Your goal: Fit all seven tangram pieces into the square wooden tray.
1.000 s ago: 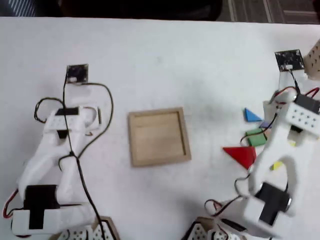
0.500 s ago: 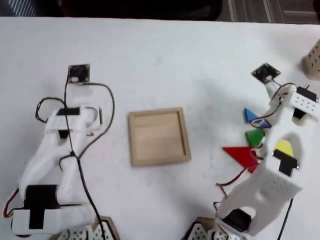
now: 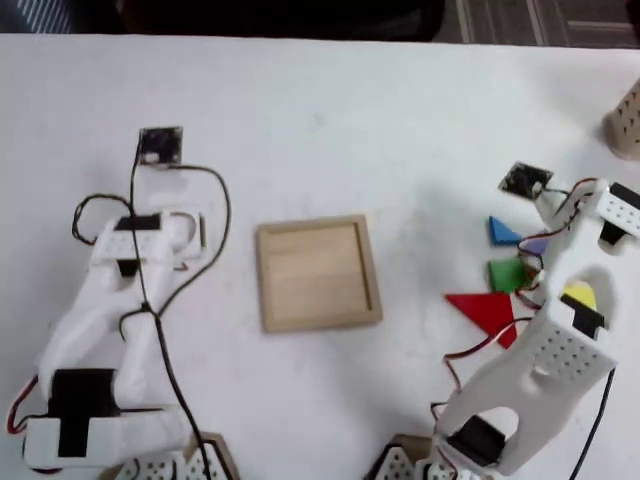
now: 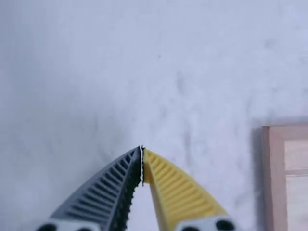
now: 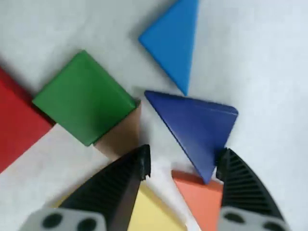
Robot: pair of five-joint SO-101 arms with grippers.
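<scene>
The square wooden tray lies mid-table with nothing in it; its rim shows in the left wrist view. Right of it lie a red triangle, a green square and a light blue triangle. My right gripper hangs open just above this cluster, one corner of a dark blue triangle between its fingertips. Around it are the green square, light blue triangle, red piece, an orange piece and a yellow piece. My left gripper is shut on nothing, over bare table left of the tray.
A perforated wooden object stands at the table's right edge. The arm bases sit at the near edge, and cables loop beside the left arm. White table stretches behind the tray to the far edge.
The right arm has swung over the piece cluster, its wrist camera moving left and nearer, and its gripper now hangs above the dark blue triangle. The left arm and tray have not moved.
</scene>
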